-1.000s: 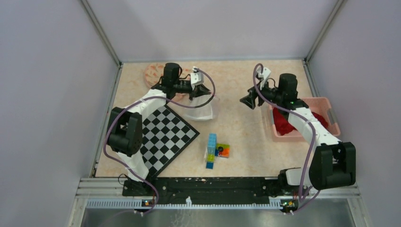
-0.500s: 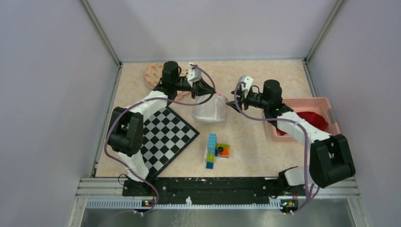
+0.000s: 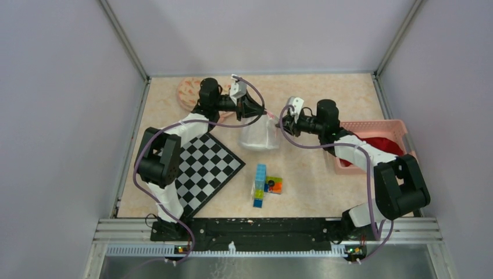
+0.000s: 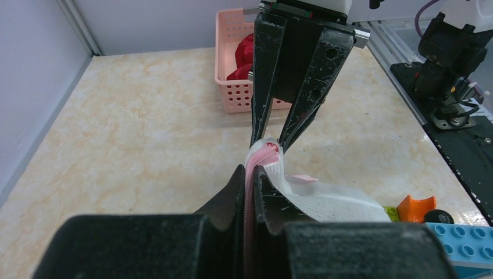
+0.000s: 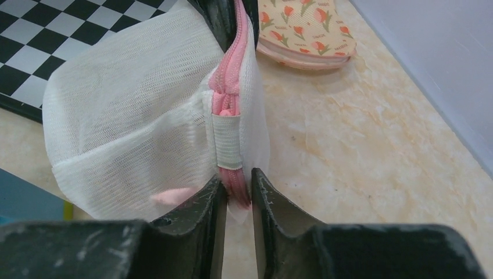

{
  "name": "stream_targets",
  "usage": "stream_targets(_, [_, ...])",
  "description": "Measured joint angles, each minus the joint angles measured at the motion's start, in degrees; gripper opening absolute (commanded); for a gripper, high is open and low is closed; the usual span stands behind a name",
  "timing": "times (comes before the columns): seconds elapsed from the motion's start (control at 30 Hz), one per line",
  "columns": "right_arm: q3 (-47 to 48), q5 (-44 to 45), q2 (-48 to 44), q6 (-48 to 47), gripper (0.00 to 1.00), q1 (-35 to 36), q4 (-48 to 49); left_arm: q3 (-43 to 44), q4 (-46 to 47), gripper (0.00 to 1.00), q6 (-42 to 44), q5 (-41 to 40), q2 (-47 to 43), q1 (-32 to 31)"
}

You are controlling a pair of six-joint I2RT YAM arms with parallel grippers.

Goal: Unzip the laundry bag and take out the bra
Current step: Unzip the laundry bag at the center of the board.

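You had the white mesh laundry bag (image 3: 258,136) hanging between the two arms over the middle of the table, toward its far side, with its lower part sagging toward the beige tabletop (image 3: 302,168). Your left gripper (image 3: 263,111) was pressed together on the bag's top edge, pinching the pink zipper (image 5: 232,87) between its black fingers. In the left wrist view that zipper ran straight out from between the fingertips and the mesh spilled off to the right.

Your right gripper (image 3: 283,125) met the bag from the right. Its two fingers stood close on either side of the zipper's end, just past the white fabric tab (image 5: 227,142), with the pink tape between them. I cannot tell whether they were truly clamped on it or only flanking it. A pale pink piece (image 5: 171,196) showed through the mesh near the bag's bottom, but I cannot tell what it was.

Near and to the left lay your black-and-white checkered board (image 3: 203,165). A flower-patterned fabric item sat at the far left. A cluster of coloured toy bricks (image 3: 261,183) was near the middle. At the right stood the pink plastic basket (image 3: 410,145) with a red cloth (image 3: 386,145) in it.
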Motion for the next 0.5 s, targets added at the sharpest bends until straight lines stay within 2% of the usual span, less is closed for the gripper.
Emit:
stream_targets(0.03, [0.02, 0.02, 0.0, -0.2, 0.04, 0.0, 0.07, -0.15, 1.01, 0.13, -1.05, 0.02, 0.0, 0.0])
stream_targets(0.07, [0.02, 0.11, 0.0, -0.37, 0.0, 0.02, 0.15, -0.28, 1.62, 0.16, -1.73, 0.02, 0.0, 0.02])
stream_targets(0.13, [0.04, 0.63, 0.0, -0.57, 0.0, 0.0, 0.2, -0.44, 2.12, 0.24, -2.49, -0.07, 0.0, 0.22])
stream_targets(0.23, [0.2, 1.33, -0.02, -1.53, 0.0, 0.02, -0.31, -0.46, 1.57, 0.45, -3.34, -1.77, 0.22, 0.98])
stream_targets(0.33, [0.66, 1.77, -0.04, -2.99, 0.0, 0.04, -2.34, -0.2, 0.33, 0.51, -5.86, -3.32, 0.98, 2.91])
stream_targets(0.4, [1.22, 2.43, -0.04, -3.98, 0.0, 0.09, -4.22, 0.31, -2.93, 0.59, -6.49, -3.96, 1.11, 4.31])
stream_targets(0.5, [2.23, 4.33, -0.04, -5.55, 0.0, 0.59, -6.95, 1.25, -8.24, 0.63, -5.64, -4.9, 0.85, 5.46])
